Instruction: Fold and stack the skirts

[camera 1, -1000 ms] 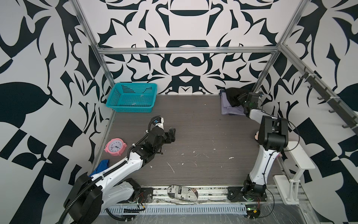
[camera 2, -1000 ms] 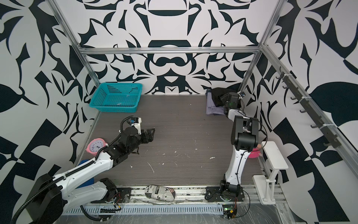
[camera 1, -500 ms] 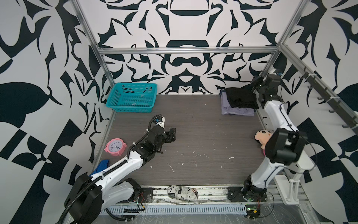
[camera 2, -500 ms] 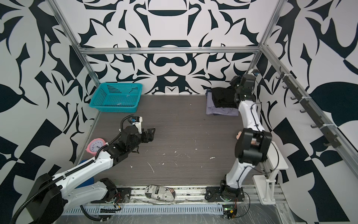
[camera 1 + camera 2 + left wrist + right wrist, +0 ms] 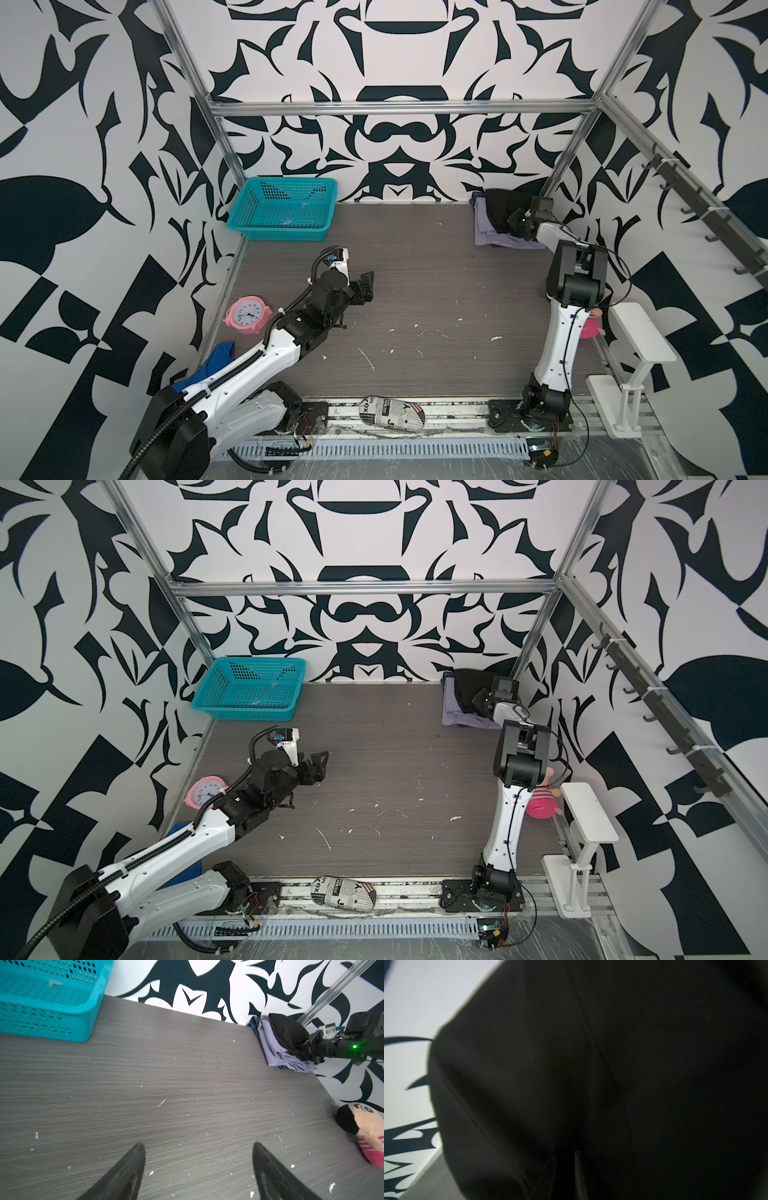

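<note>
desk (image 5: 415, 291): grey wood-grain top flecked with white scraps; clock directions are read on it in both top views
black skirt (image 5: 498, 205): top of the pile in the 1 o'clock corner, bunched, its 3 o'clock edge in the right end effector
lavender skirt (image 5: 486, 232): folded under the black skirt, showing at the pile's 9 and 6 o'clock sides
denim skirt (image 5: 253, 1024): bottom of the pile, only thin dark blue slivers visible
right end effector (image 5: 513, 219): low at the pile, jaws nearly together and pinching black cloth, which fills the right wrist view
left end effector (image 5: 368, 287): over bare desk toward 9 o'clock, jaws wide apart, holding nothing, fingers pointing roughly to 12 o'clock
basket (image 5: 286, 216): teal mesh plastic, 11 o'clock corner
alarm clock (image 5: 248, 314): pink, at the 9 o'clock edge, white dial, numerals too small to read
blue cloth (image 5: 218, 361): 8 o'clock, partly behind the left arm
plush doll (image 5: 542, 804): pink striped body, 3 o'clock edge, partly behind the right arm
newspaper-print bundle (image 5: 392, 411): 6 o'clock, on the front rail; the letters "ex" are readable, the rest too small
</note>
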Action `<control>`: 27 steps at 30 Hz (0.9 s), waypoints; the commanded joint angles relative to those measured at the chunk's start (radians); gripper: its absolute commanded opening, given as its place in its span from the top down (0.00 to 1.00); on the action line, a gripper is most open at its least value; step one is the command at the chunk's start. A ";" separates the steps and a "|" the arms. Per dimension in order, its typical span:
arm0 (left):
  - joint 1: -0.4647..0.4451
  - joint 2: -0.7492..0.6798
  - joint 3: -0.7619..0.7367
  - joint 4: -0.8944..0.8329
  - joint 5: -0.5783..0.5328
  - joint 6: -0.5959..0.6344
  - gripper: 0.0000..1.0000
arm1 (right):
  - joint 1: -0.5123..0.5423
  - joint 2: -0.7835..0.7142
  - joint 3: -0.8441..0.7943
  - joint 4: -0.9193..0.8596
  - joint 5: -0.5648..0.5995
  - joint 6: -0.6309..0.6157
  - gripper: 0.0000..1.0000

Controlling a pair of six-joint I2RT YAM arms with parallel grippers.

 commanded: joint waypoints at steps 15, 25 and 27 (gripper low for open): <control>0.168 -0.060 0.012 0.001 -0.318 0.152 0.01 | 0.012 -0.740 -0.492 0.103 0.003 -0.037 0.23; 0.327 -0.151 -0.294 0.170 -0.576 0.251 0.01 | 0.391 -1.134 -1.362 0.574 0.644 -0.458 0.01; 0.353 -0.138 -0.363 0.252 -0.570 0.266 0.01 | 0.403 -1.106 -1.425 0.670 0.679 -0.510 0.00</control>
